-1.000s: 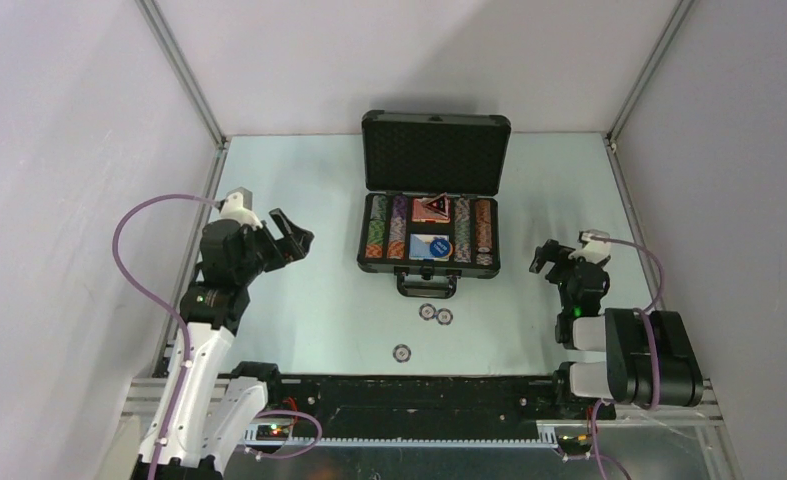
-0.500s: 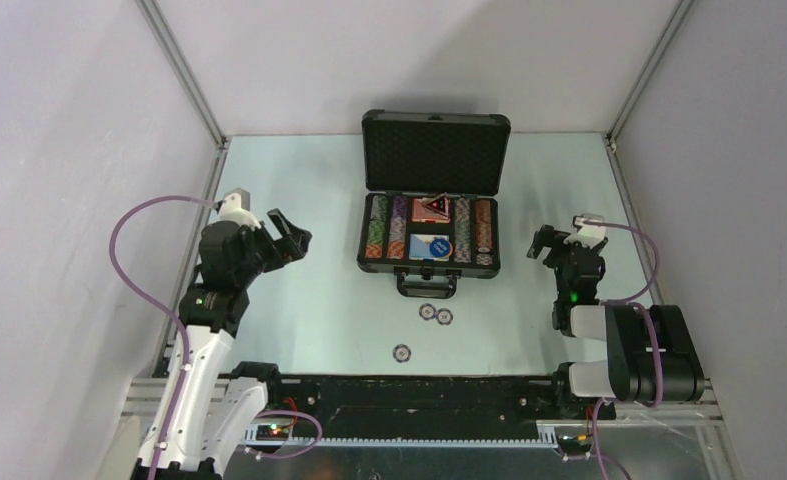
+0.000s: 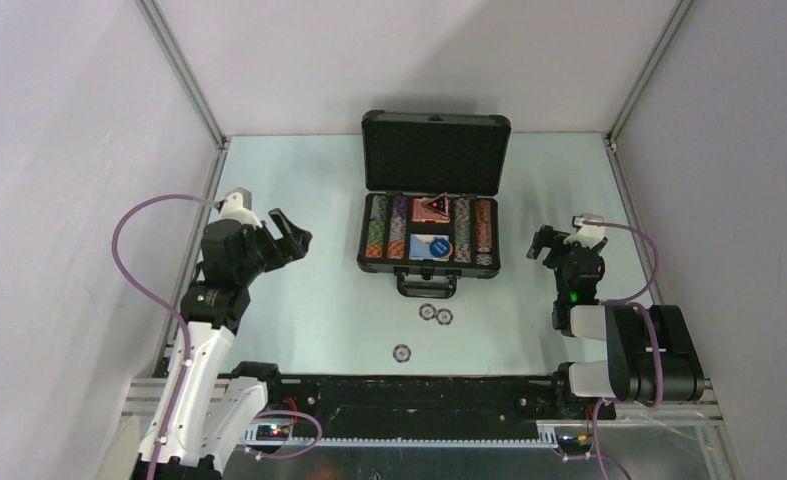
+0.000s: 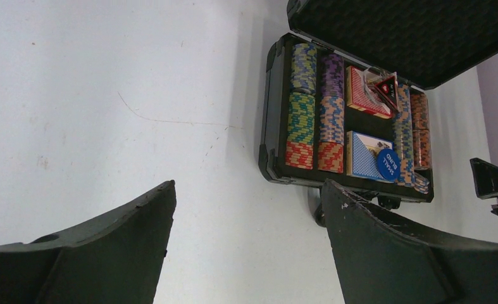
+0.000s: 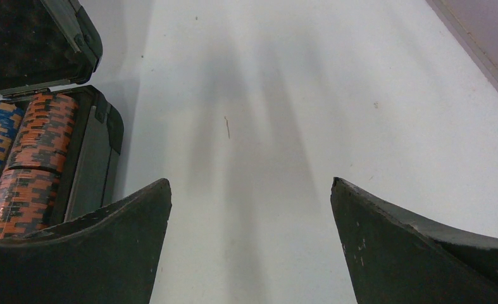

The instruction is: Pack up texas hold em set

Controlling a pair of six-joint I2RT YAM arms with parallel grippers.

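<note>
The black briefcase (image 3: 489, 262) stands open at mid table, its foam-lined lid (image 3: 435, 152) upright. It holds rows of multicoloured chips (image 3: 376, 238), a red-patterned deck with a dark triangular marker (image 3: 432, 207) and a blue deck with a blue round button (image 3: 431, 246). Three loose chips lie on the table in front of it, two together (image 3: 436, 315) and one nearer (image 3: 401, 352). My left gripper (image 3: 291, 236) is open and empty, left of the case. My right gripper (image 3: 543, 247) is open and empty, right of the case. The case also shows in the left wrist view (image 4: 273, 117) and in the right wrist view (image 5: 97, 168).
Grey walls with metal frame posts (image 3: 180, 72) close in the table on three sides. The arm bases and a black rail (image 3: 409, 392) run along the near edge.
My right gripper has moved a little away from me. My left gripper has barely shifted. The case and the loose chips have not moved.
</note>
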